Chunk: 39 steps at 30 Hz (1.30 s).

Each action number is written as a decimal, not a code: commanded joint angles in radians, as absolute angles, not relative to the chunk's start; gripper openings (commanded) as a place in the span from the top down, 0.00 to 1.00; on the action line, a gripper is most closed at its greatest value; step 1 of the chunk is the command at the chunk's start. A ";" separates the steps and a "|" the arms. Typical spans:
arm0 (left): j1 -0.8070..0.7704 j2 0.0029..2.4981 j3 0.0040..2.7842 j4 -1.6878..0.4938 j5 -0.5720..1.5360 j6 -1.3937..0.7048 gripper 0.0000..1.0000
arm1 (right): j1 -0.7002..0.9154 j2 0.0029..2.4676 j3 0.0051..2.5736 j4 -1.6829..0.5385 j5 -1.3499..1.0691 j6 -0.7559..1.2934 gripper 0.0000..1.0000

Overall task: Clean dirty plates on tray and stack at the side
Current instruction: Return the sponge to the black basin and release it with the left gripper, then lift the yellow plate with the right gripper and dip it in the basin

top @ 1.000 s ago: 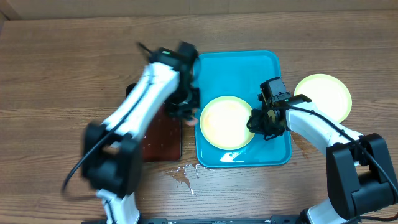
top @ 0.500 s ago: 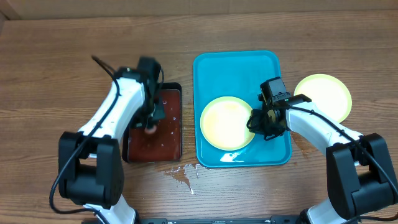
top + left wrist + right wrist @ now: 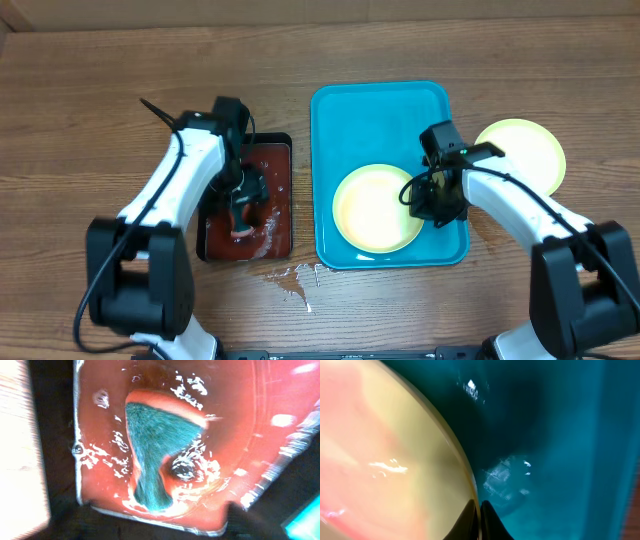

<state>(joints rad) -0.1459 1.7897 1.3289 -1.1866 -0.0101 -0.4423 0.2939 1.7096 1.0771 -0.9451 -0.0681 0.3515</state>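
Note:
A yellow-green plate [image 3: 378,208] lies in the near half of the turquoise tray [image 3: 380,110]. My right gripper [image 3: 432,205] is shut on its right rim; in the right wrist view the fingertips [image 3: 480,519] pinch the plate's [image 3: 385,460] edge just above the tray floor [image 3: 560,435]. Another yellow-green plate [image 3: 520,152] rests on the table right of the tray. My left gripper [image 3: 243,198] hovers open over the black tray [image 3: 284,140]. A green-and-orange sponge [image 3: 155,445] lies loose in its red water, free of the jaws.
Spilled water [image 3: 290,278] marks the table in front of the black tray. The far half of the turquoise tray is bare. Wooden table surface stretches to the far left and along the back.
My left arm swung from the turquoise tray's left edge to the black tray, then opened and dropped the sponge into the red water. The right gripper dragged its plate slightly right and nearer.

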 commanded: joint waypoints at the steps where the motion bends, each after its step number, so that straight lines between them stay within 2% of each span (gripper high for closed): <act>1: -0.121 1.668 1.443 -1.226 0.020 -0.426 0.00 | 0.330 1.627 1.200 -0.987 0.044 0.324 0.96; 8: -0.018 1.532 1.674 -1.341 0.029 -0.426 0.00 | 0.492 1.616 1.405 -1.022 0.137 0.208 0.96; 17: 0.129 1.404 1.804 -1.384 0.059 -0.426 0.00 | 0.781 1.659 1.422 -0.746 0.307 0.199 0.96; 25: 0.133 1.389 1.804 -1.419 0.019 -0.426 0.00 | 0.910 1.780 1.422 -0.631 0.554 0.213 0.96; 39: 0.132 1.400 1.804 -1.418 0.019 -0.426 0.00 | 1.134 1.726 1.423 -0.598 1.180 0.211 0.96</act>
<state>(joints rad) 0.1268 1.3952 1.7870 -1.4178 0.0322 -0.4408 1.1141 1.7687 1.4017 -0.6048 0.9565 0.2054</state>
